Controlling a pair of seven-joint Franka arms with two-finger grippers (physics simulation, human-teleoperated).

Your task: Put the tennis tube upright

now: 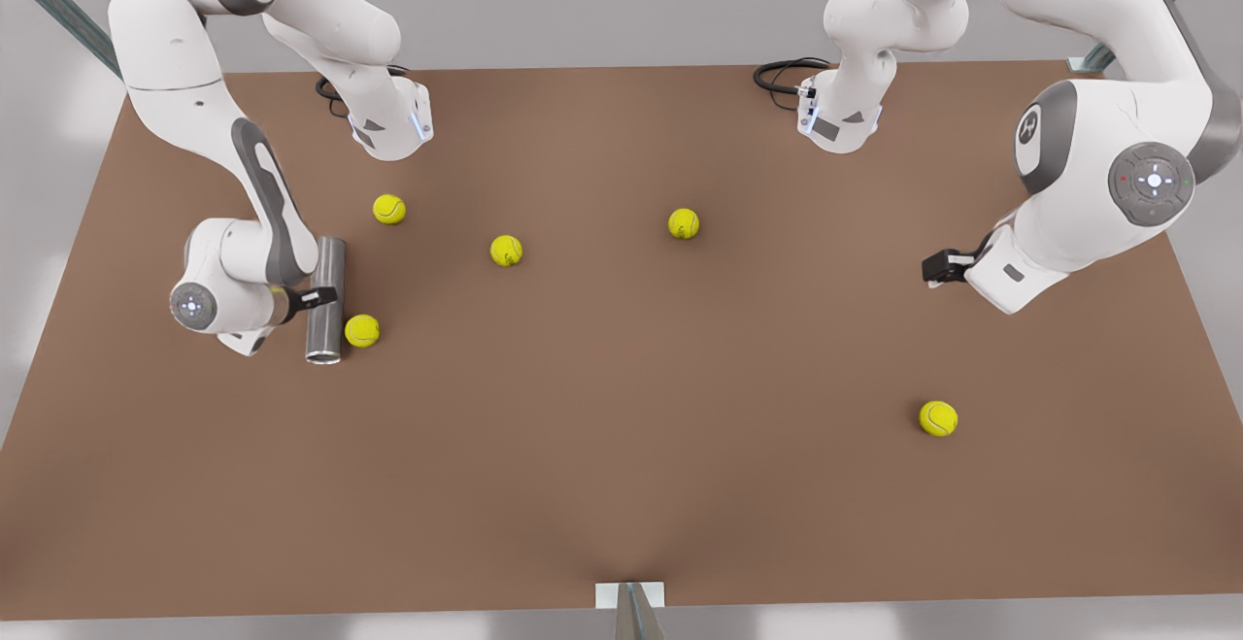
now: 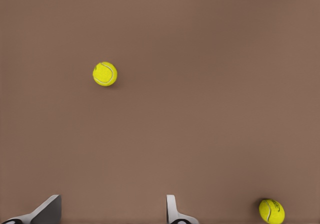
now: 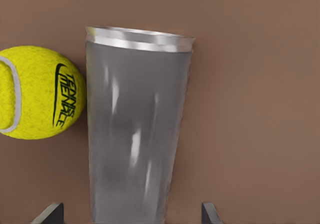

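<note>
On the front view's left of the bench (image 1: 621,485) our right gripper (image 1: 325,296) straddles the lying tennis tube (image 1: 326,300); its wrist view shows open fingers (image 3: 47,214) needing a centred close, while our left gripper (image 2: 112,211) waits open.

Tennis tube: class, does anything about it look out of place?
Yes. The tennis tube lies flat on the table, not upright, with a tennis ball beside its silvery rim. The right hand straddles it, open; the left hand waits, open.
</note>
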